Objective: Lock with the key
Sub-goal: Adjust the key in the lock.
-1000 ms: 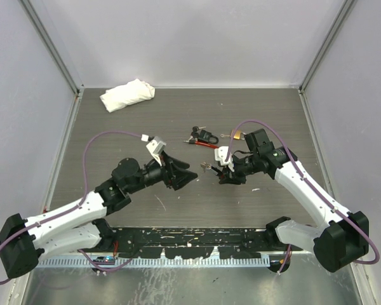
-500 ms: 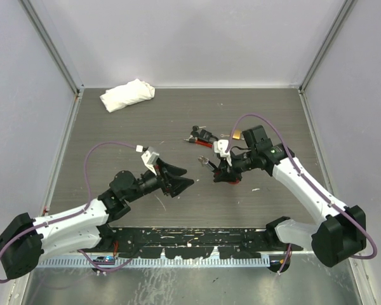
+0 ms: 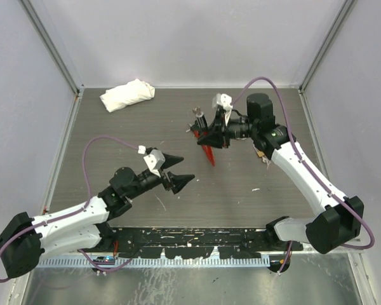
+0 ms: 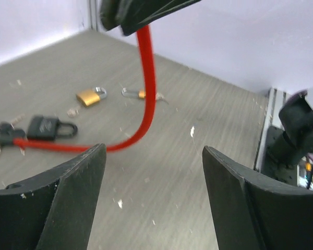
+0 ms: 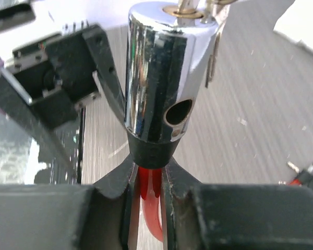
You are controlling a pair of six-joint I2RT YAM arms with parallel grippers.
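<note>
Red cable lock (image 3: 208, 151) hanging pinched in right gripper (image 3: 211, 132), presenting chrome cylinder (image 5: 156, 73) and key (image 5: 187, 5); left gripper (image 3: 183, 169) hovering wide apart, empty.

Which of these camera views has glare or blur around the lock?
Right wrist: bright reflections streak the chrome lock cylinder; the table behind is slightly soft. Left wrist: the red cable reads clearly. Top external: even light, no glare.

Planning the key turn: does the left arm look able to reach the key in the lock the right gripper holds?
Probably yes: the left gripper is open, nothing stands between it and the lock in the right gripper, and the key sticks out its free end.
</note>
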